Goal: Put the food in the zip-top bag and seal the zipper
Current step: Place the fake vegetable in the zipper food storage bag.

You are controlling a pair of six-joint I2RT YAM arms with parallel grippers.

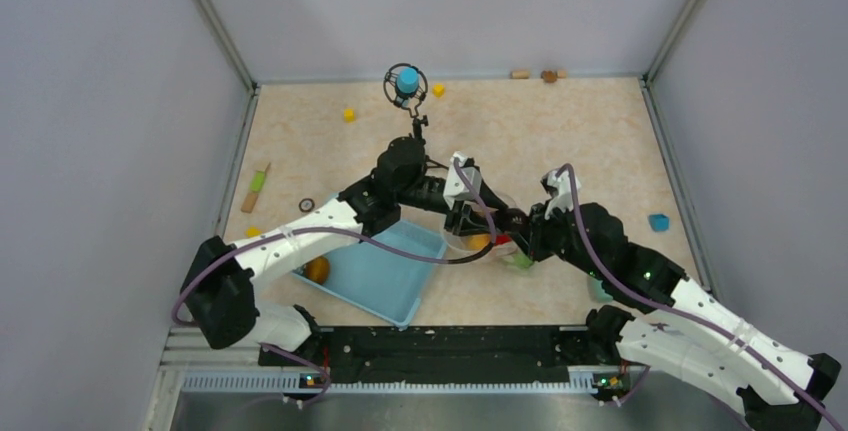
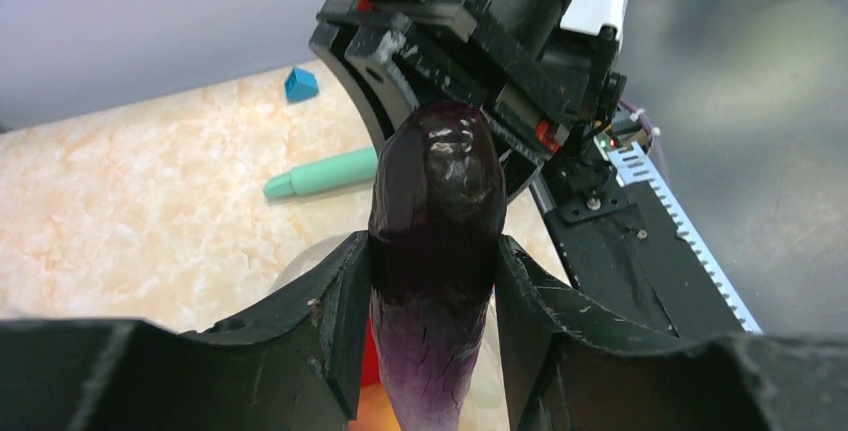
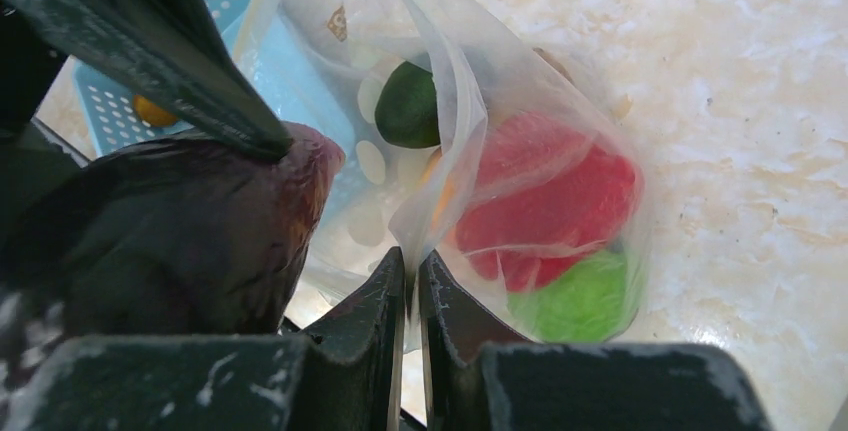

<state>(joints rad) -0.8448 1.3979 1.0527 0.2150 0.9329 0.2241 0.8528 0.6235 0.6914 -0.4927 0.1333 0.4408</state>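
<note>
My left gripper (image 2: 432,273) is shut on a dark purple eggplant (image 2: 435,211), held lengthwise between its fingers. The eggplant (image 3: 180,231) hangs over the zip-top bag. My right gripper (image 3: 412,273) is shut on the bag's upper edge and holds it up. A red pepper (image 3: 560,201), a bright green fruit (image 3: 585,303), a dark green piece (image 3: 408,103) and a bit of orange lie inside. In the top view both grippers meet over the bag (image 1: 488,241) at mid-table. I cannot make out the zipper.
The light blue basket (image 1: 385,271) lies left of the bag with an orange piece (image 1: 317,270) at its near corner. Yellow cubes (image 1: 348,114), a green-and-orange stick (image 1: 256,189), a blue block (image 1: 658,222) and a teal cylinder (image 2: 320,173) lie scattered. A blue-topped stand (image 1: 406,82) rises at the back.
</note>
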